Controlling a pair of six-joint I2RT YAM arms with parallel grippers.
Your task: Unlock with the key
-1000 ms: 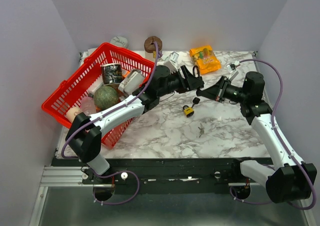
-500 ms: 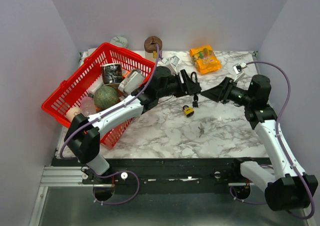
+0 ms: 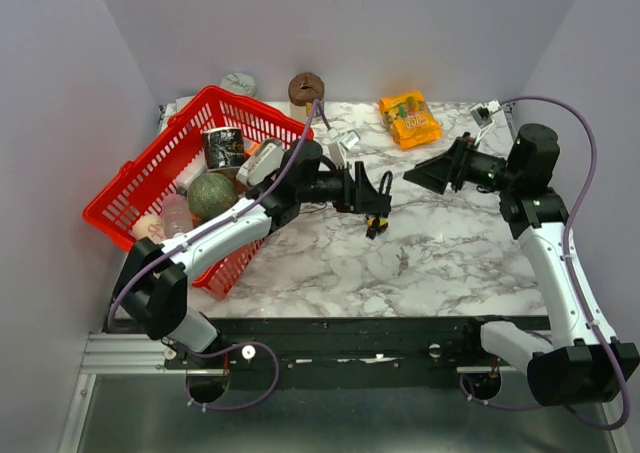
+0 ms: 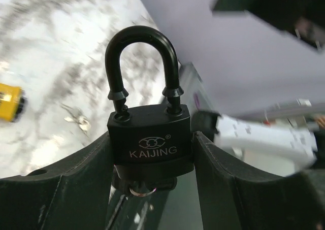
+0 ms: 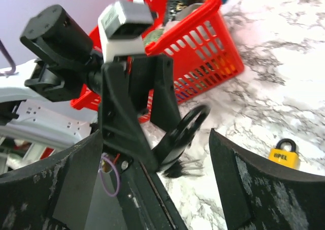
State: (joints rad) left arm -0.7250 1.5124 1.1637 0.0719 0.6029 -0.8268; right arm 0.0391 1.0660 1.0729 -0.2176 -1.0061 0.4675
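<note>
My left gripper (image 3: 374,193) is shut on a black padlock (image 4: 150,138) marked KAIJING, its body pinched between both fingers above the table. The shackle (image 4: 142,57) points away from the wrist with both legs in the body. A black key (image 4: 145,183) with a silver ring sticks out of the padlock's underside. My right gripper (image 3: 420,174) stands open to the right of the padlock, apart from it, nothing between its fingers. In the right wrist view the held padlock (image 5: 185,133) shows between that gripper's (image 5: 155,134) wide jaws, blurred.
A yellow padlock (image 3: 372,225) lies on the marble table just below the left gripper. A small metal piece (image 3: 402,263) lies nearer the front. A red basket (image 3: 135,188) of goods fills the left side. An orange snack bag (image 3: 410,118) and a brown roll (image 3: 304,88) sit at the back.
My right gripper has opened and risen a little. The left gripper, still holding the padlock, has shifted slightly left and toward the front.
</note>
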